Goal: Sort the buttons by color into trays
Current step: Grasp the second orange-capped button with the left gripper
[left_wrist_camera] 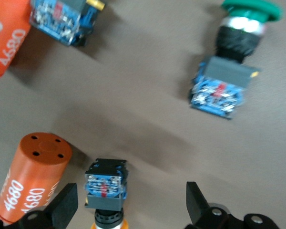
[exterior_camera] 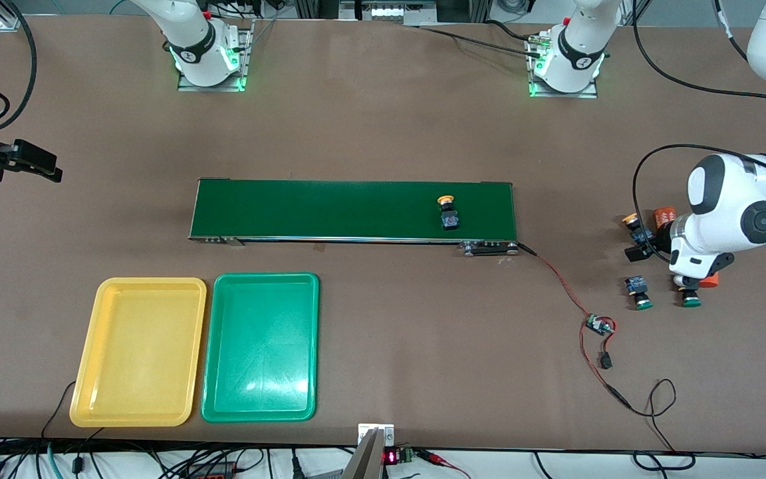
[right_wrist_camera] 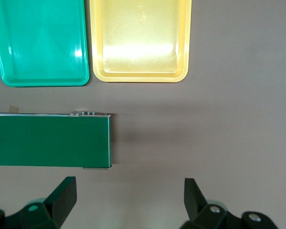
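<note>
a yellow-capped button [exterior_camera: 449,213] lies on the dark-green conveyor belt [exterior_camera: 330,209], toward the left arm's end of it, cap turned away from the front camera. three more buttons lie on the brown surface [exterior_camera: 389,133] at the left arm's end: a second yellow-capped button [exterior_camera: 637,226] beside an orange cylinder [exterior_camera: 663,215], and, nearer the front camera, a green-capped button [exterior_camera: 638,293] and another green-capped button [exterior_camera: 689,297] just beside it, partly hidden by the arm. the left tool [left_wrist_camera: 131,202] hangs low over this cluster with its fingers [left_wrist_camera: 66,206] spread apart and nothing between them but a button below; the left wrist view shows an upright orange cylinder marked "4680" [left_wrist_camera: 32,183] just beside that button. the right tool [right_wrist_camera: 130,195], at the right arm's end of the surface, is likewise spread wide and holds nothing, over bare surface near the end of the belt. the yellow tray [exterior_camera: 138,351] and the green tray [exterior_camera: 261,347] lie side by side, nearer the front camera than the belt, the yellow one closer to the right arm's end; both hold nothing. a small circuit board on red wire [exterior_camera: 598,326] lies between the belt and the green-capped buttons.
</note>
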Robot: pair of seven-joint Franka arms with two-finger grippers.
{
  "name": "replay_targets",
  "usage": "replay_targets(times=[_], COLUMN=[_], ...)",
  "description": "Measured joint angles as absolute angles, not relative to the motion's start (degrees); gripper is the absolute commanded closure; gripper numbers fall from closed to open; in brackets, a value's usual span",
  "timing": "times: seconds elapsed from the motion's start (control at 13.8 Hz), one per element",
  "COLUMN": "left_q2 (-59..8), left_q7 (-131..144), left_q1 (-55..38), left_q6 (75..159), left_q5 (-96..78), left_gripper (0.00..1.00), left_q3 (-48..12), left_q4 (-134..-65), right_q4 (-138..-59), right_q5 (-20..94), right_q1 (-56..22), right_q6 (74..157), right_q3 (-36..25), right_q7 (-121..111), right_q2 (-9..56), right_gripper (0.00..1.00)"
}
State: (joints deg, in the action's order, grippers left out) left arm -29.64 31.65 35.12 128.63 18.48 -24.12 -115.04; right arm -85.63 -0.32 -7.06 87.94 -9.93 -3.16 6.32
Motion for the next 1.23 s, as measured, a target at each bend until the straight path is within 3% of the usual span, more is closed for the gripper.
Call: replay_targets(times=[1.23], left_q2=[-30.81], left_q7=[31.52], left_q1=[37.81], left_q6=[132.43], left_q5=[18.49], left_gripper=[0.0], left_q3=[-24.17], left_q4=[-119.35], right_q4=[-85.63], right_q5=[-0.32], right_q1=[-7.31], right_q6=[89.62], right_q3=[-9.92], right_q7=[-3.16], right_q2=[6.33], right_gripper=[0.0])
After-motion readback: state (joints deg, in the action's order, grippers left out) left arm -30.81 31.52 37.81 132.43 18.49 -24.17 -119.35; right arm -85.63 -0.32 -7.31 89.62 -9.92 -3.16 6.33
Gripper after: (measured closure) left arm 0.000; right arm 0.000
